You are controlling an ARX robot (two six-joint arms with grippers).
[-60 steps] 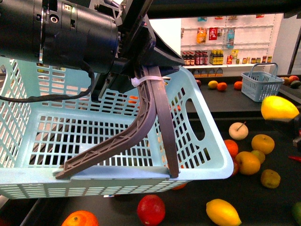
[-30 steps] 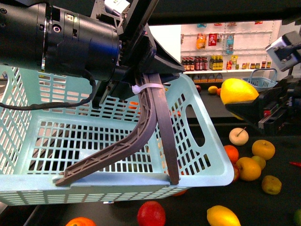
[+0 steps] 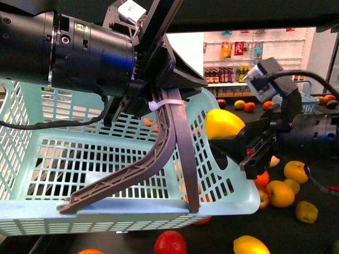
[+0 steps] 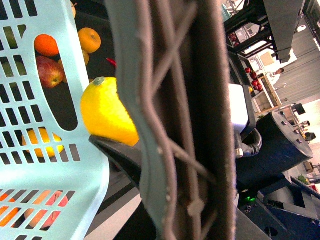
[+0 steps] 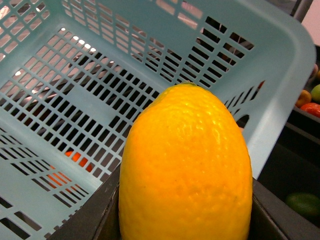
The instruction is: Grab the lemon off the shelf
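Yellow lemon (image 3: 224,124) clamped in right claw (image 3: 229,135) at basket rim (image 3: 242,183); left claw (image 3: 170,79) grips handle (image 3: 183,153).

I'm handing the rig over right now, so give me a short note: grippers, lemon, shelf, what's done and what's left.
Left gripper: shut on the basket handle, holding the basket up.
Right gripper: shut on the lemon.
Lemon: off the shelf, in the air at the basket's right rim, not inside it.
Done: the pick.
Left: probably carry the lemon over the rim and release it. Other fruit lies on the shelf.
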